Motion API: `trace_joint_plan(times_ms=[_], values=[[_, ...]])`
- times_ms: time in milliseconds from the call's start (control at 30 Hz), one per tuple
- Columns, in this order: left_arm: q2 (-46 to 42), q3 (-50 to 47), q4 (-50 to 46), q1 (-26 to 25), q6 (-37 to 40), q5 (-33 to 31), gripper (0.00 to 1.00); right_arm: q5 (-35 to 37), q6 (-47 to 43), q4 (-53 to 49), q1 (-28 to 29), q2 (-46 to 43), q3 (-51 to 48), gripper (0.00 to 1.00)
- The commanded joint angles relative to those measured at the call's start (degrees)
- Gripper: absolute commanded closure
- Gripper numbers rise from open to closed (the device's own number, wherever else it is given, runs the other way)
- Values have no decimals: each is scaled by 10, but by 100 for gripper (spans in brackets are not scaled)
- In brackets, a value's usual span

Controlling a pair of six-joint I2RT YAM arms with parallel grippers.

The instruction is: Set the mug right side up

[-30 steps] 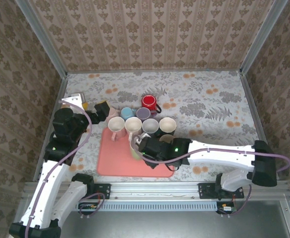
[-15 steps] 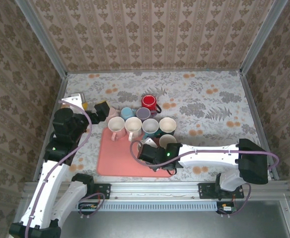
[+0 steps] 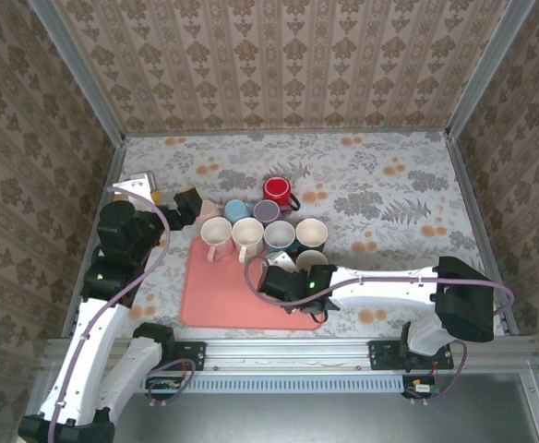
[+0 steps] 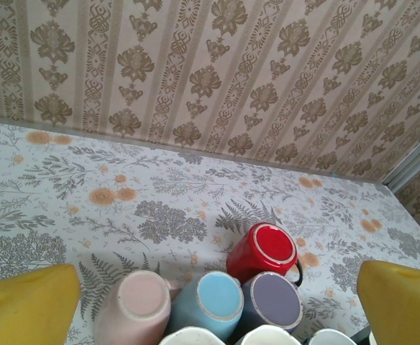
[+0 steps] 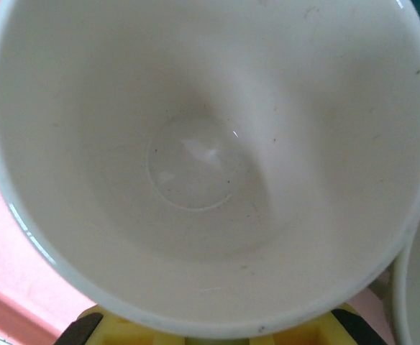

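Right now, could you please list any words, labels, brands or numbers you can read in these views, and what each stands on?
None: no readable text anywhere.
The white mug is blank inside, the red mug bears no print, and the pink mat is plain.
The wallpaper and tablecloth carry patterns, not lettering.

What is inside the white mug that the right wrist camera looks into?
Nothing: the white mug is empty, its glazed bottom bare but for a few dark specks. What lies under it is covered by its own base.
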Motion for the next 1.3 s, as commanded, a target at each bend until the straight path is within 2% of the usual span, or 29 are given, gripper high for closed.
trace_joint_plan(times_ms=[0,100,367,667,900,1033,1267], values=[[0,-4,2,5,0,-5,0,45,15,28,-9,5,-2,83],[2,-5,6,5,-1,-1,0,50,25,46,-13,7,-9,80],[9,-6,9,7,-5,1,0,44,24,57,-16,7,-15,61],[31,5,-12,11,-17,-14,0,14,23,34,-14,-63,-24,46],[73,21,-42,15,-29,0,0,-49,0,34,-12,-119,-28,45],[95,33,-61,16,-28,16,0,-61,-20,9,-12,-142,-23,49],[175,117,-190,16,-71,-27,0,-47,-56,-39,-37,-187,14,54]])
